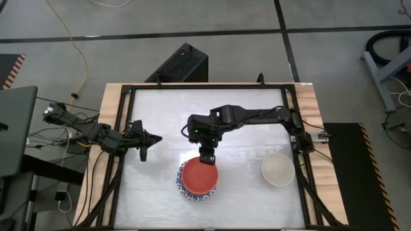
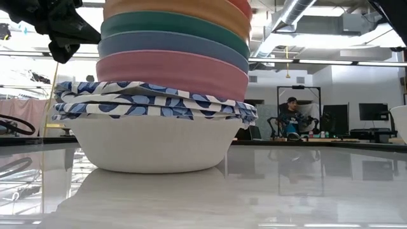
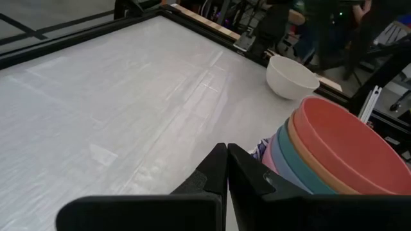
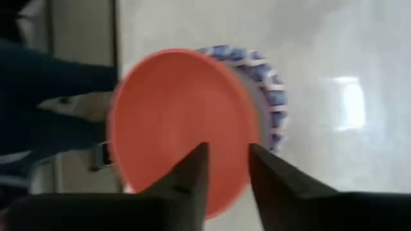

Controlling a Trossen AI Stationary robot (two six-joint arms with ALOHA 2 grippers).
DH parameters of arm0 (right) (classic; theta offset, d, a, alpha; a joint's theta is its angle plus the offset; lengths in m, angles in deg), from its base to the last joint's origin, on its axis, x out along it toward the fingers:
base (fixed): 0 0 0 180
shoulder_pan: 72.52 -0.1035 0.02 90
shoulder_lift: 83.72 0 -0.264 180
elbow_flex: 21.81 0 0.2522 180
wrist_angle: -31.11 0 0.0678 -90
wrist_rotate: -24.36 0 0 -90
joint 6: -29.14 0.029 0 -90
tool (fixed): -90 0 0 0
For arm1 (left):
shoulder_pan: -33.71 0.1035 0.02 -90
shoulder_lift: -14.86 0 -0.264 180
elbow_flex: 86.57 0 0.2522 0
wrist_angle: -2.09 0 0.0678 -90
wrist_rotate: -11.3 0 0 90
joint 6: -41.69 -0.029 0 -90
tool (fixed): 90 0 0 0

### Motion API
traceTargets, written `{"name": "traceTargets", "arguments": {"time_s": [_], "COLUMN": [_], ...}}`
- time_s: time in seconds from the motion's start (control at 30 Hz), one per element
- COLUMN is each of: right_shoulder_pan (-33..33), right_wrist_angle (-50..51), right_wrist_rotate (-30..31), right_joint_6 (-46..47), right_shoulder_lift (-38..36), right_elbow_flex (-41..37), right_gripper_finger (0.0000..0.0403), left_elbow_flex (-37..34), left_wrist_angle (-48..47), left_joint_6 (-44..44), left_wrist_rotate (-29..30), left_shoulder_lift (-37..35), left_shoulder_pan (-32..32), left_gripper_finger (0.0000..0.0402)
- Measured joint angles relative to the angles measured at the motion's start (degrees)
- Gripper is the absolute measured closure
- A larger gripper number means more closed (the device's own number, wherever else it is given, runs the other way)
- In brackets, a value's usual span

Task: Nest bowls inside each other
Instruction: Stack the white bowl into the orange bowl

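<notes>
Above the unmarked red bowl (image 1: 199,176) hovers the right claw (image 1: 207,158), parted

The right gripper (image 1: 207,160) points down from a bent, outstretched arm, fingers (image 4: 186,176) parted with nothing between. The left gripper (image 1: 145,154) waits level, fingers pressed together.

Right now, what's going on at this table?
The right gripper hangs, jaws parted, over the far rim of a stack of nested bowls with the red bowl on top. One cream bowl sits apart, not yet nested. The left gripper waits shut off to the side.
</notes>
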Motion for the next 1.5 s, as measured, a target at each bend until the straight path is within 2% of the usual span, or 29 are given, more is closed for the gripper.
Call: {"name": "traceTargets", "arguments": {"time_s": [0.17,0.23,0.47,0.73,0.9,1.03,1.17,1.3,1.5], "right_shoulder_pan": [-0.11,0.1,1.08,1.08,1.1,1.53,2.75,4.62,6.89], "right_wrist_angle": [2.24,2.46,6.12,15.74,20.97,20.97,20.8,20.49,14.24], "right_wrist_rotate": [-2.38,-2.21,-0.12,11.48,16.79,16.86,19.45,22.58,22.35], "right_joint_6": [-2.02,-2.99,-2.8,-1.23,-2.59,-4.7,-4.67,-4.05,2.25], "right_shoulder_lift": [0.77,1.62,3.19,1.35,1.15,-1.34,-6.45,-14.52,-27.5], "right_elbow_flex": [0.03,-0.03,0.04,0.06,0.04,-0.03,-1.9,-9.01,-29.3], "right_gripper_finger": [0.0374,0.0392,0.0366,0.0394,0.0382,0.0373,0.038,0.0385,0.0372], "left_elbow_flex": [0.0,0.0,0.0,0.0,0.0,0.0,0.0,0.0,0.0], "left_wrist_angle": [0.0,-0.02,-0.52,-0.56,-0.53,-0.53,-0.6,-0.63,-0.62], "left_joint_6": [0.01,0.0,0.0,0.0,0.0,0.43,0.8,0.76,0.74], "left_wrist_rotate": [-0.02,-0.02,-0.23,-0.52,-0.52,-0.55,-0.59,-0.55,-0.53], "left_shoulder_lift": [0.0,0.0,0.01,0.0,0.0,0.0,0.0,-0.02,0.0], "left_shoulder_pan": [0.0,0.0,0.01,0.02,0.02,0.02,0.01,0.0,0.02], "left_gripper_finger": [0.0401,0.0401,0.0401,0.0401,0.0401,0.0402,0.0401,0.0401,0.0401]}}
